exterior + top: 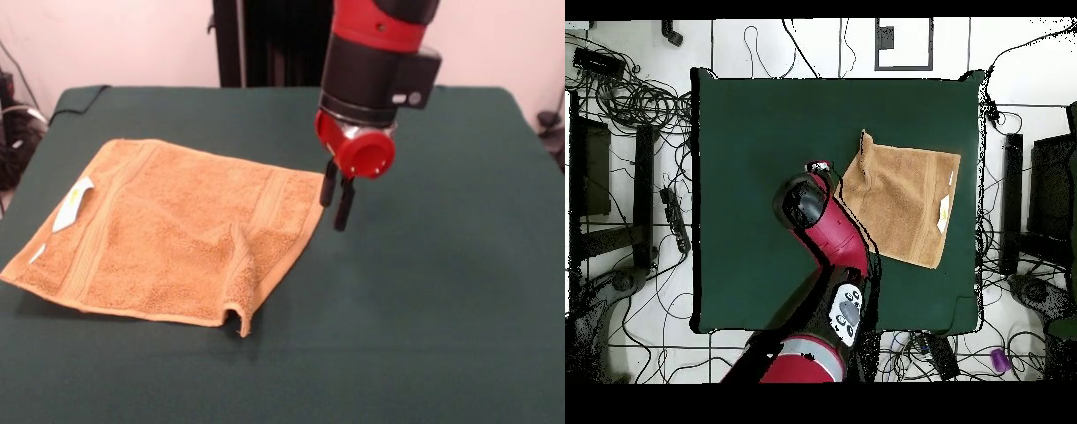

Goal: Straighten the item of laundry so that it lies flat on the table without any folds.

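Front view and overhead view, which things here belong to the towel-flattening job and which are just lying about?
Part of the job:
- square orange-tan terry towel, one corner ridged up
- dark green cloth-covered table
- red and black arm's gripper, black jaws wide open beside the towel's edge

Just lying about:
- tangled black cables on the floor
- small purple object on the floor

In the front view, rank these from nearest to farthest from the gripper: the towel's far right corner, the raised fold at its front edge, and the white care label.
Measured from the gripper:
1. Far right corner of the towel, just beside the fingertips.
2. Raised fold, at the near edge.
3. White care label, on the left side.
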